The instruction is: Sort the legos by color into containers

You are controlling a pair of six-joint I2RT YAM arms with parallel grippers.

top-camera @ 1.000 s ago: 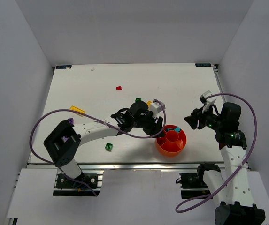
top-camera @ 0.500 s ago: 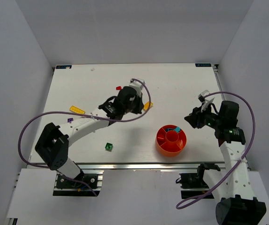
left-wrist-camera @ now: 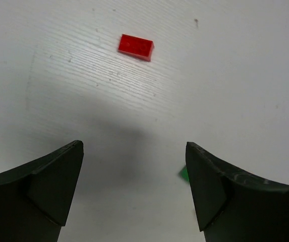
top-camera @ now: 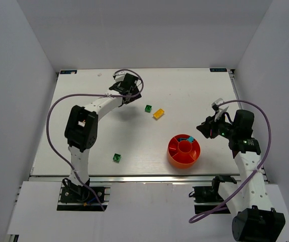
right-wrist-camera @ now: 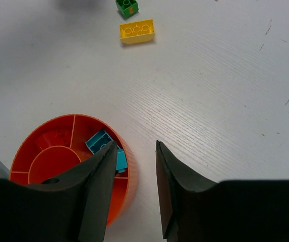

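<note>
The round orange-red tray (top-camera: 172,156) stands at the near right and holds cyan bricks (top-camera: 189,138) in one wedge; both show in the right wrist view, the tray (right-wrist-camera: 129,171) and the bricks (right-wrist-camera: 99,141). My left gripper (top-camera: 128,92) is open and empty, high above a red plate (left-wrist-camera: 135,46); its open fingers (left-wrist-camera: 134,146) frame bare table. A green brick (top-camera: 148,108) and a yellow brick (top-camera: 158,113) lie mid-table. Another green brick (top-camera: 117,158) lies near the front. My right gripper (top-camera: 203,128) is open and empty beside the tray's right rim (right-wrist-camera: 134,161).
The left arm stretches across the left half of the table. A sliver of green (left-wrist-camera: 183,173) shows by the left gripper's right finger. The yellow brick (right-wrist-camera: 137,30) and green brick (right-wrist-camera: 127,6) lie beyond the tray. Walls enclose the table.
My left arm has swung from beside the tray to the far left-centre, above the red plate, uncovering the green and yellow bricks. The right arm has barely moved.
</note>
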